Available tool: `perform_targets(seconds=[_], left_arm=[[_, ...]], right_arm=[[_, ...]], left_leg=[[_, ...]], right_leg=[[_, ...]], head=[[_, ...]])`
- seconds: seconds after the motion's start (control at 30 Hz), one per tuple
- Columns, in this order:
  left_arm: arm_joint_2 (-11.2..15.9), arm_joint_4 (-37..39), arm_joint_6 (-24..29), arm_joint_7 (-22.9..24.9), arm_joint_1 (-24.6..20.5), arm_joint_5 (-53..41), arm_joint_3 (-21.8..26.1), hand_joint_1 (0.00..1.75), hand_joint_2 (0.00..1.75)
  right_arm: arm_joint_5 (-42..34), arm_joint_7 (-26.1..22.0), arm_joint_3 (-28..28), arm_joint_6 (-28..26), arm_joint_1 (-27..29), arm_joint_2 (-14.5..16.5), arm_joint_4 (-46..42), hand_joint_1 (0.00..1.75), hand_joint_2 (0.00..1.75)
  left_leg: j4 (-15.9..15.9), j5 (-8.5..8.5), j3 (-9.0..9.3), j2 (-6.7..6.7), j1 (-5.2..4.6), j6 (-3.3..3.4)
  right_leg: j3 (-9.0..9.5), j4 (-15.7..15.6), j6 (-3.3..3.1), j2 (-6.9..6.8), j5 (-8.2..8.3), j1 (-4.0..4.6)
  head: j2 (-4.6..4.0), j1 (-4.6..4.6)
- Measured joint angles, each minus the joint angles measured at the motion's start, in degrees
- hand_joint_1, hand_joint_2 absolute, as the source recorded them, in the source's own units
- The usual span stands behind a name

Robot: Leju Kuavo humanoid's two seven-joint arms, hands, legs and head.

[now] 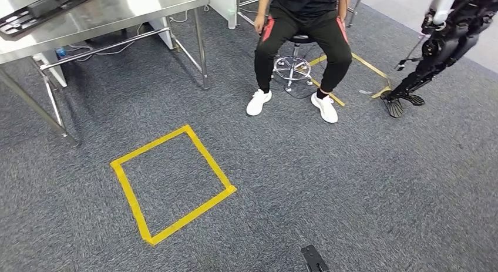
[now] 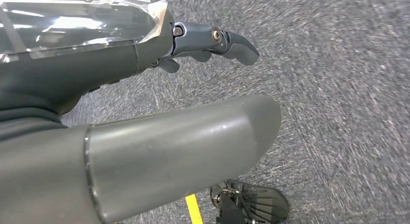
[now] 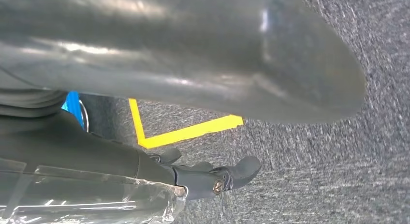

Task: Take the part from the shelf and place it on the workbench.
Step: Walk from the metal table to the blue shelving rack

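Note:
A flat black part [image 1: 44, 10] with slotted openings lies on the steel workbench [image 1: 135, 7] at the far left of the head view. My left hand [image 2: 159, 54] hangs over grey carpet, its dark fingers [image 2: 217, 42] stretched out and apart from the thick thumb [image 2: 183, 151], with nothing in it. My right hand [image 3: 159, 171] hangs the same way, fingers [image 3: 227, 175] extended and holding nothing, above a corner of yellow tape [image 3: 183, 132].
A person [image 1: 299, 31] sits on a wheeled stool [image 1: 292, 66] straight ahead. Another dark robot [image 1: 434, 49] stands at the far right. A yellow tape square [image 1: 173, 184] marks the carpet in front of me. The workbench's legs [image 1: 202, 49] stand at its left and right.

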Motion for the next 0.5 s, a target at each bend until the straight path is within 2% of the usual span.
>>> perform_targets(seconds=[0.03, 0.1, 0.13, 0.17, 0.2, 0.23, 0.27, 0.3, 0.33, 0.37, 0.4, 0.43, 0.5], left_arm=[[0.0, 0.0, 0.0, 0.0, 0.0, 0.0, 0.0, 0.00, 0.00], [-0.1, 0.0, 0.2, 0.0, -0.1, 0.0, 0.0, 0.00, 0.00], [-0.1, 0.0, 0.3, 0.0, -0.1, 0.0, 0.0, 0.00, 0.00], [-0.1, 0.0, 0.4, 0.0, -0.2, 0.0, 0.0, 0.00, 0.00], [-0.1, 0.0, 0.5, -0.1, -0.2, 0.0, 0.0, 0.00, 0.00], [-0.1, 0.0, 0.5, -0.1, -0.1, 0.0, 0.0, 0.00, 0.00], [-0.1, 0.0, 0.6, -0.1, 0.0, 0.0, 0.0, 0.00, 0.00], [0.0, 0.0, 0.6, -0.1, 0.1, 0.0, 0.0, 0.00, 0.00], [0.0, 0.0, 0.6, -0.1, 0.3, 0.0, 0.0, 0.00, 0.00], [0.0, 0.0, 0.7, -0.2, 0.4, 0.0, 0.0, 0.00, 0.00], [0.0, 0.0, 0.7, -0.2, 0.4, 0.0, 0.0, 0.00, 0.00], [0.0, 0.0, 0.7, -0.3, 0.5, 0.0, 0.0, 0.00, 0.00], [0.1, 0.0, 0.7, -0.4, 0.5, -0.1, 0.0, 0.00, 0.00]], right_arm=[[0.0, 0.0, 0.0, 0.0, -0.1, 0.0, 0.0, 0.00, 0.00], [0.1, 0.3, 0.0, 0.1, 0.0, 0.0, 0.0, 0.00, 0.00], [0.1, 0.5, 0.0, 0.1, 0.2, 0.0, 0.0, 0.00, 0.00], [0.2, 0.6, 0.0, 0.1, 0.3, 0.0, 0.0, 0.00, 0.00], [0.3, 0.6, 0.0, 0.2, 0.3, 0.0, 0.0, 0.00, 0.00], [0.4, 0.7, 0.0, 0.2, 0.2, 0.0, 0.0, 0.00, 0.00], [0.5, 0.7, 0.0, 0.2, 0.1, 0.1, 0.0, 0.00, 0.00], [0.5, 0.7, 0.0, 0.2, 0.0, 0.2, 0.0, 0.00, 0.00], [0.6, 0.7, 0.0, 0.2, 0.1, 0.2, 0.0, 0.00, 0.00], [0.6, 0.8, 0.0, 0.3, 0.1, 0.3, 0.0, 0.00, 0.00], [0.6, 0.9, 0.0, 0.3, 0.2, 0.3, 0.0, 0.00, 0.00], [0.6, 1.0, 0.0, 0.3, 0.2, 0.3, 0.0, 0.00, 0.00], [0.6, 1.0, 0.0, 0.3, 0.1, 0.4, 0.0, 0.00, 0.00]], left_leg=[[0.0, -0.01, 0.10, 0.44, -0.16, -0.37], [-0.2, 0.07, 0.29, 1.24, -0.22, -1.07], [-0.1, -0.13, 0.33, 0.95, -0.08, -1.44], [0.5, -0.80, 0.12, -0.06, 0.09, -1.73], [2.3, -2.15, -0.59, -1.48, 0.23, -1.92], [5.3, -4.05, -1.91, -3.16, 0.34, -1.95], [9.3, -6.11, -3.72, -4.33, 0.35, -1.89], [13.2, -7.73, -5.54, -4.87, 0.35, -1.84], [15.8, -8.33, -6.82, -5.09, 0.36, -1.83], [16.3, -7.72, -7.17, -5.18, 0.38, -1.82], [14.5, -6.04, -6.43, -5.33, 0.47, -1.81], [11.0, -3.78, -4.88, -5.93, 0.64, -1.81], [4.4, -1.08, -2.01, -8.92, 1.13, -1.91]], right_leg=[[0.79, -1.5, -0.34, -0.49, 0.26, 0.26], [0.51, -1.7, -1.32, 0.44, 0.35, 0.64], [0.44, -1.8, -1.75, 0.99, 0.48, 0.33], [0.43, -1.9, -2.18, 1.56, 0.65, 0.06], [0.50, -2.1, -2.78, 2.12, 0.84, -0.23], [0.43, -2.1, -3.24, 2.69, 0.96, -0.42], [0.34, -2.1, -3.62, 3.29, 1.05, -0.24], [0.28, -2.1, -3.93, 3.99, 1.10, -0.10], [0.25, -2.1, -3.99, 4.77, 1.14, 0.01], [0.25, -2.0, -4.02, 5.60, 1.17, 0.08], [0.27, -1.9, -3.99, 6.46, 1.16, 0.05], [0.24, -1.6, -3.90, 7.32, 1.11, 0.00], [-0.29, -0.7, -3.40, 8.88, 0.86, 0.12]], head=[[0.00, -0.04], [0.00, -0.11], [0.00, -0.13], [0.01, -0.18], [0.01, -0.26], [0.01, -0.34], [0.01, -0.42], [0.00, -0.44], [0.00, -0.45], [0.00, -0.45], [0.00, -0.44], [0.00, -0.45], [0.00, -0.42]])
